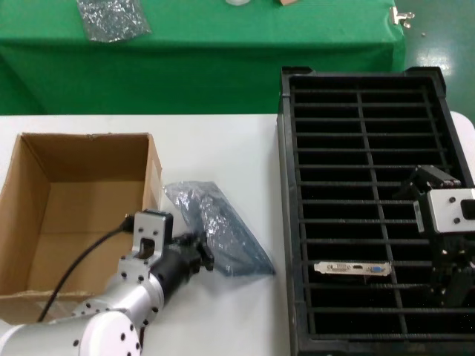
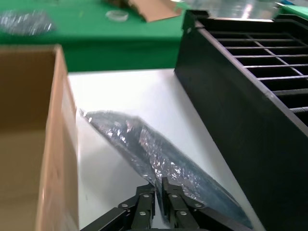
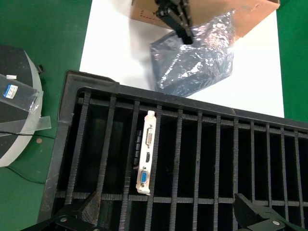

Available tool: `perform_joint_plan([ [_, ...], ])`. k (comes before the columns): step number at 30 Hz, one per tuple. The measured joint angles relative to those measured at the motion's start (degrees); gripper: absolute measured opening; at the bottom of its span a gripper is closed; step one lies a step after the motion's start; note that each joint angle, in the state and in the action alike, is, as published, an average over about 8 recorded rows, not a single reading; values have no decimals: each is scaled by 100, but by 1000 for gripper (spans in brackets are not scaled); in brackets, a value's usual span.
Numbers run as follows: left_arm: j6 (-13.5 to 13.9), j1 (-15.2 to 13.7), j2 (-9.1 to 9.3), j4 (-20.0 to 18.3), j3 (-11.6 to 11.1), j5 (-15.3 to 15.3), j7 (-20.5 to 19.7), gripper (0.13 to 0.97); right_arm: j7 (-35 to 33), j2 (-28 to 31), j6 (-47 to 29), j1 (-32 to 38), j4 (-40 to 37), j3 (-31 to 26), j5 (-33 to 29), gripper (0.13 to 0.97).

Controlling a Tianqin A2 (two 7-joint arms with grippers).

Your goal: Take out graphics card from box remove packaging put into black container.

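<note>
My left gripper (image 2: 160, 188) pinches the empty packaging (image 1: 219, 228) on the table beside the box (image 1: 44, 222). My right gripper (image 3: 168, 219) hangs spread apart over the black container (image 1: 288, 222), where the graphics card (image 1: 352, 268) stands in a slot.

One graphics card (image 1: 352, 268), one box (image 1: 74, 215), two plastic bags (image 1: 219, 226) (image 1: 113, 18), one black container (image 1: 286, 222), two grippers (image 1: 204, 256) (image 1: 453, 285)

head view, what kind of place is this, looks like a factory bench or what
Probably an electronics packing or assembly station. A ribbed black container holds a graphics card in one slot, an open box and a shiny packaging bag lie on a white table, and the floor is painted green.
</note>
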Motion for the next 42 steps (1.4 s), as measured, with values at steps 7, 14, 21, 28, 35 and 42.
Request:
perform_joint_plan([
  [7,-60,-88,-187,-271,141,-214,1242,206,1,1,1,1,0,-2,1,966],
  [14,62,32,-505,-1024,311,-116,2516,286,1,2,2,2,0,-3,2,966],
  [21,-76,298,-624,-2072,29,293,3507,436,1,1,6,0,-1,-3,4,966],
  [28,-386,444,-650,-2321,-118,80,3875,593,-86,-91,302,-197,-35,100,143,966],
  [35,-692,561,-738,-2138,-102,-610,4108,675,-299,-313,1002,-663,-117,349,473,966],
  [42,-1063,702,-836,-1950,-96,-1397,4397,818,-545,-567,1814,-1192,-212,633,855,966],
])
